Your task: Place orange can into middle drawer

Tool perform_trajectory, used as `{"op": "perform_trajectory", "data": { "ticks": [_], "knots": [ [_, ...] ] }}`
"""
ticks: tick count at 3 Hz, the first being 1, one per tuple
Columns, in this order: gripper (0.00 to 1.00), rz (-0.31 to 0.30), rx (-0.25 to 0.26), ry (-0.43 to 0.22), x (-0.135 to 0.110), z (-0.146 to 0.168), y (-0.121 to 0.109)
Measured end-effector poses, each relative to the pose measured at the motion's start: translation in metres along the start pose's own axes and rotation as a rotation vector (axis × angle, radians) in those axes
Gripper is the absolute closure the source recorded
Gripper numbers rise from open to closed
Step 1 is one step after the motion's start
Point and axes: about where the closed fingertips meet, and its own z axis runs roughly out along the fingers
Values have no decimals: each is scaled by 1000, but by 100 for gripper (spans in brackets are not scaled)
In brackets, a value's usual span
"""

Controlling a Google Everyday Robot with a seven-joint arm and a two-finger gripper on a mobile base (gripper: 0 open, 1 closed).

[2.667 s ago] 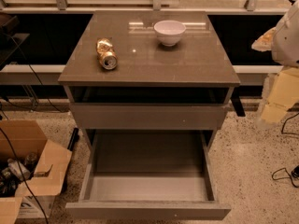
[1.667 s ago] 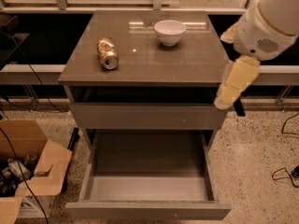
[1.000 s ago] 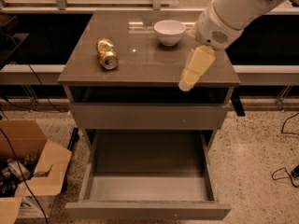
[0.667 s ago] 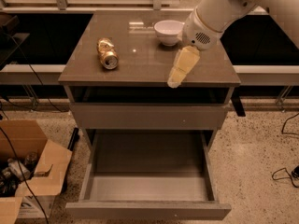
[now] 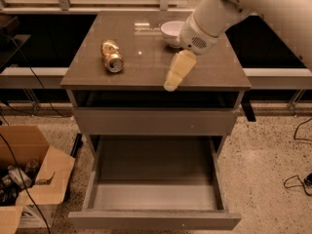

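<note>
Hovering over the glossy grey cabinet top (image 5: pixel 146 69), the cream gripper (image 5: pixel 178 72) holds nothing we can see; it is released, not clenched. The orange can (image 5: pixel 112 56), dented shiny metal, lies on its side at ten o'clock from the gripper, well apart. The middle drawer (image 5: pixel 155 220), a plain low-walled grey tray, stands pulled out at six o'clock. We judge the risks thus: a round can on a slick top may roll under a glancing touch, dented walls may slip from a grasp, and the smooth white bowl (image 5: pixel 171 32) at twelve o'clock could be knocked.
</note>
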Motion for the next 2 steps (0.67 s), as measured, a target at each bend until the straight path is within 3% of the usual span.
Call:
{"op": "perform_trajectory", "data": {
  "ticks": [2],
  "knots": [
    [0, -29, 19, -77, -57, 60, -33]
  ]
}}
